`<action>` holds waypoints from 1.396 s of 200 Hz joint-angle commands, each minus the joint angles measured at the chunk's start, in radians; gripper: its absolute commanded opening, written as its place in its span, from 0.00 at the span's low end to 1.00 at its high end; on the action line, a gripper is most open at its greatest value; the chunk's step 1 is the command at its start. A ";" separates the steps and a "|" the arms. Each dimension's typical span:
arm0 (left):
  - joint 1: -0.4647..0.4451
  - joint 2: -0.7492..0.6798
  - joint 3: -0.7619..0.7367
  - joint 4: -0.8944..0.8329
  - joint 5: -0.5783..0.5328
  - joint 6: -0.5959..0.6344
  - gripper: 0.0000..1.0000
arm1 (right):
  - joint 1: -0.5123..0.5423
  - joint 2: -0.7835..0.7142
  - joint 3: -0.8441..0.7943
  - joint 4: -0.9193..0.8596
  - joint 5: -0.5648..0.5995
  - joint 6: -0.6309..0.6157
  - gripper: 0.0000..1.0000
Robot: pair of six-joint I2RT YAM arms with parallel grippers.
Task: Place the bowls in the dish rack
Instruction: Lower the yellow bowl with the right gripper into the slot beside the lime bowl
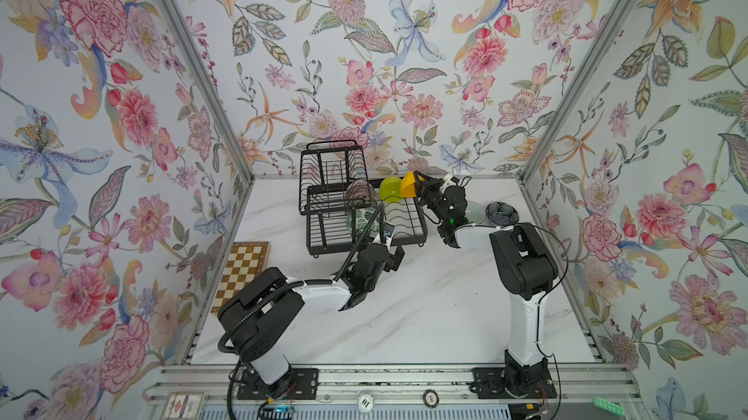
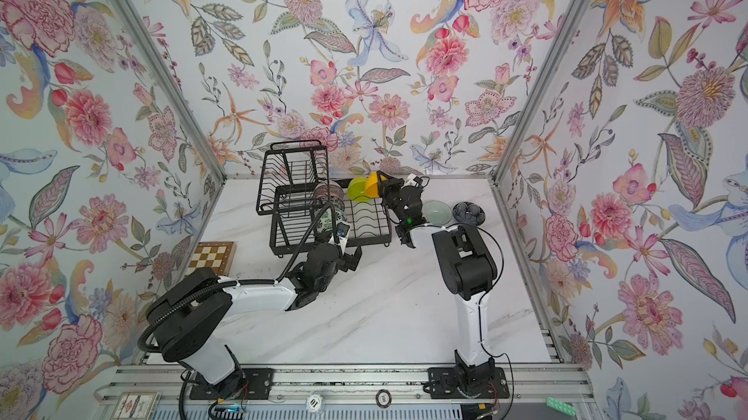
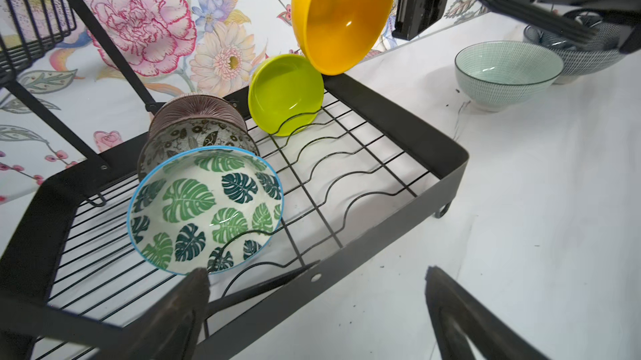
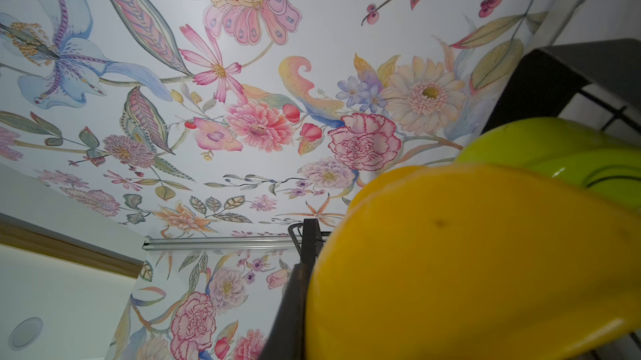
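Note:
In the lower tray of the black wire dish rack [image 1: 328, 142] [image 3: 364, 250] the pink ribbed bowl [image 3: 197, 108], black-and-white bowl [image 3: 197, 136] and green-leaf bowl [image 3: 204, 209] stand on edge in a row. The lime bowl [image 1: 389, 189] [image 3: 284, 93] stands at the tray's far end. My right gripper [image 1: 421, 185] is shut on the rim of the orange-yellow bowl [image 1: 408, 185] [image 3: 341, 18] [image 4: 468, 264]. It holds that bowl tilted over the tray's far right corner, against the lime bowl. My left gripper [image 3: 315, 271] hangs open at the rack's front rim, holding nothing.
Right of the rack, a pale celadon bowl [image 1: 473, 211] [image 3: 506, 73] and a dark blue patterned bowl [image 1: 502, 213] [image 3: 582, 53] sit upright on the marble table. A chessboard [image 1: 241, 272] lies at the left wall. Floral walls enclose three sides.

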 commanded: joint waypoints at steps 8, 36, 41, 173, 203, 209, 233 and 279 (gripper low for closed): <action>0.006 0.009 -0.035 0.054 -0.056 0.043 0.99 | 0.016 0.041 0.070 0.083 0.018 0.030 0.00; 0.006 0.012 -0.046 0.058 -0.065 0.041 0.99 | 0.029 0.081 0.088 0.075 0.039 0.052 0.00; 0.006 0.011 -0.049 0.057 -0.067 0.042 0.99 | 0.032 0.089 0.093 0.075 0.041 0.054 0.00; 0.019 0.005 -0.069 0.059 -0.062 0.022 0.99 | 0.068 0.226 0.202 0.042 0.077 0.085 0.00; 0.021 0.004 -0.066 0.059 -0.061 0.017 0.99 | 0.072 0.232 0.192 0.041 0.090 0.100 0.00; 0.021 0.003 -0.066 0.059 -0.061 0.017 0.99 | 0.073 0.235 0.190 0.041 0.092 0.100 0.00; 0.021 0.003 -0.068 0.061 -0.060 0.012 0.99 | 0.079 0.243 0.189 0.044 0.095 0.105 0.00; 0.022 0.002 -0.069 0.058 -0.059 0.009 0.99 | 0.087 0.256 0.189 0.055 0.099 0.109 0.00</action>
